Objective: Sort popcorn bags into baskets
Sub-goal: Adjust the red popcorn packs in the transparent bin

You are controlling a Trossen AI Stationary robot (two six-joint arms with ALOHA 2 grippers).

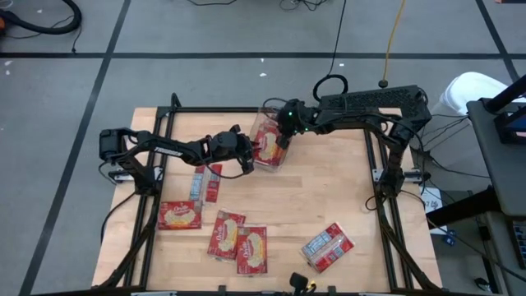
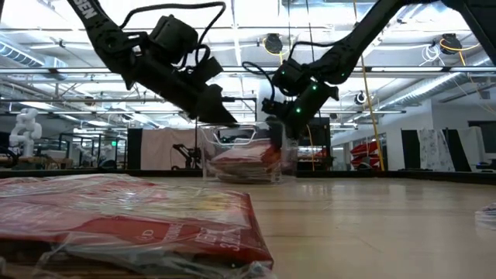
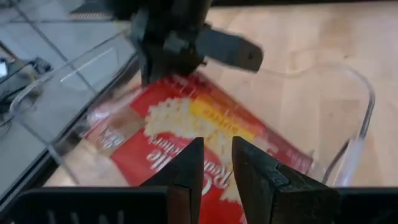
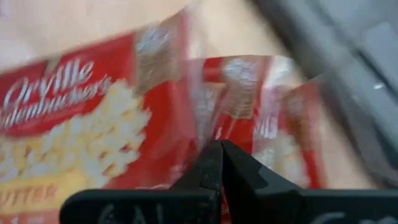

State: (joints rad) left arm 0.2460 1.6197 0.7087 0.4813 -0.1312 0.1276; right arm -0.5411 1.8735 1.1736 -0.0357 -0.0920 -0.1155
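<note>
The clear basket (image 1: pixel 265 122) stands on the table at the far middle, with red popcorn bags (image 3: pixel 186 121) lying flat inside it; the right wrist view shows two of them (image 4: pixel 74 124) overlapping. My right gripper (image 4: pixel 221 149) is shut and reaches slanting down into the basket (image 2: pixel 208 155) from the far right, its tips over the bags. My left gripper (image 3: pixel 214 155) comes in over the basket's left rim, with a narrow gap between its fingers and most likely the rim in it. Several more bags (image 1: pixel 226 233) lie flat on the near half of the table. My right gripper brings its shut fingertips (image 4: pixel 211 163) slanting down from the far right onto the upper bag's red face (image 4: pixel 205 124) in the basket. I cannot tell whether they touch it. The bag lies flat in the basket.
Loose bags lie at the near left (image 1: pixel 180 215), left of centre (image 1: pixel 205 182), near centre (image 1: pixel 251 249) and near right (image 1: pixel 327 247). One bag fills the foreground of the low view (image 2: pixel 132 225). A black frame (image 1: pixel 380 164) borders the table. Bare wood lies right of the basket.
</note>
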